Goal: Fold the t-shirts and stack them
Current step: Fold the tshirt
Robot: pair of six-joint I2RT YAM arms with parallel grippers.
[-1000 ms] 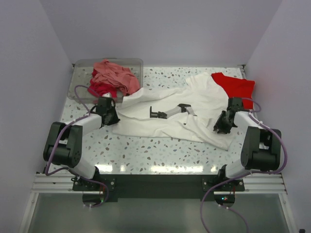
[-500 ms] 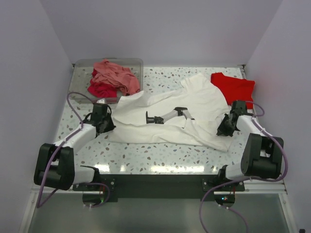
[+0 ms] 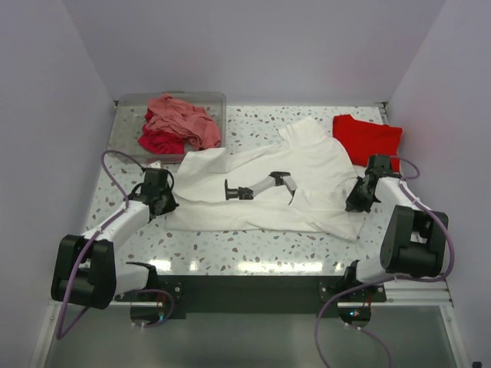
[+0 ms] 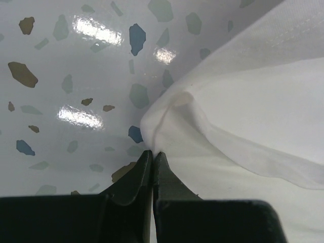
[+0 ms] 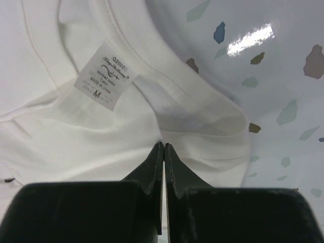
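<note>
Cloth is what both arms hold right now. Your left fingers (image 4: 153,154) are squeezed tight shut, and their tips meet right on a corner of the hem of the white t-shirt (image 3: 307,165). Your right fingers (image 5: 163,148) are squeezed shut too, with a pinch of the same shirt just under the neck band (image 5: 167,88), near the little label (image 5: 105,76).

The white t-shirt lies about in the middle of the bench (image 3: 253,239), with its dark picture (image 3: 257,185) showing. Its long way runs from side to side. The left fingers are at its left end and the right fingers are at its right end, so the shirt lies between your two arms. Each arm is nearest its own end.

I think the step in hand is to pull the shirt flat before the fold. It looks bumpy and wrinkled, mostly near the right end. For that, the arms would need to go apart along the long way, left arm to the left and right arm to the right.

Mind the room. The red t-shirt (image 3: 368,138) lies just behind the right fingers, and the white one touches it. The bin (image 3: 126,115) with the pink and dark red t-shirts (image 3: 180,124) sits just behind the left fingers. Walls are close on both sides. The most open bench is the strip near you, in front of the shirt.
</note>
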